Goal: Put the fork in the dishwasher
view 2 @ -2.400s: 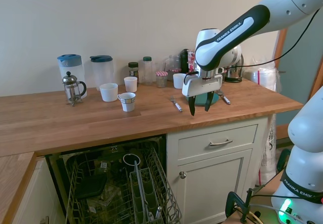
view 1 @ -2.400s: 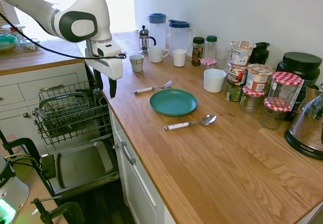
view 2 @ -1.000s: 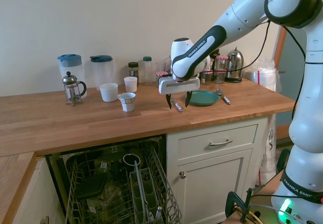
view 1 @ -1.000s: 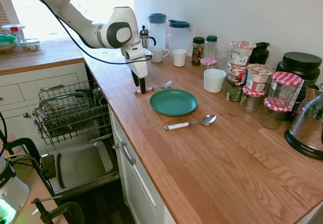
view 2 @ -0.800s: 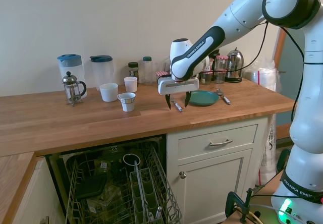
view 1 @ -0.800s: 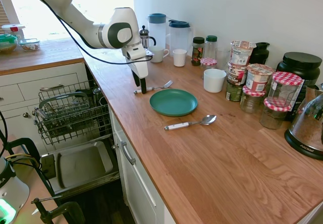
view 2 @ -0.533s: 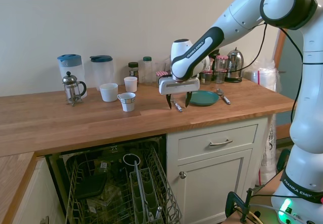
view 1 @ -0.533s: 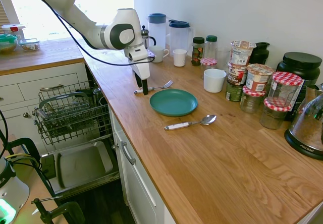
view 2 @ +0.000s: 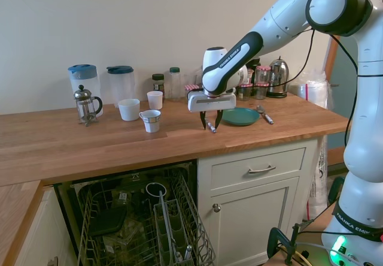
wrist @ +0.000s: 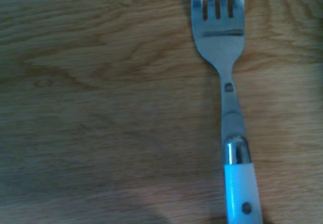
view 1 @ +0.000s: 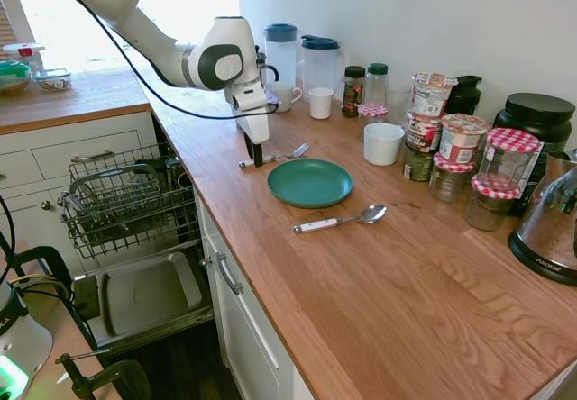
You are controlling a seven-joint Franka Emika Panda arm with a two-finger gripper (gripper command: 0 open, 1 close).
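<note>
Dishwasher (view 2: pixel 140 224) stands open under the worktop (view 1: pixel 379 274), its rack (view 1: pixel 126 197) pulled out. Arm (view 2: pixel 263 35) bears the print FRANKA EMIKA; compared with half a second ago it sits a little lower over the worktop. Plate (view 1: pixel 309 183) lies beside the fork (view 1: pixel 273 157), which lies flat on the wood left of it, tines toward the wall. Gripper (view 2: pixel 210 124) has drawn its fingers closer than before, but they are still wide apart, well above the fork and not touching it. Wrist view shows the fork (wrist: pixel 227 108) sharp against wood grain.
</note>
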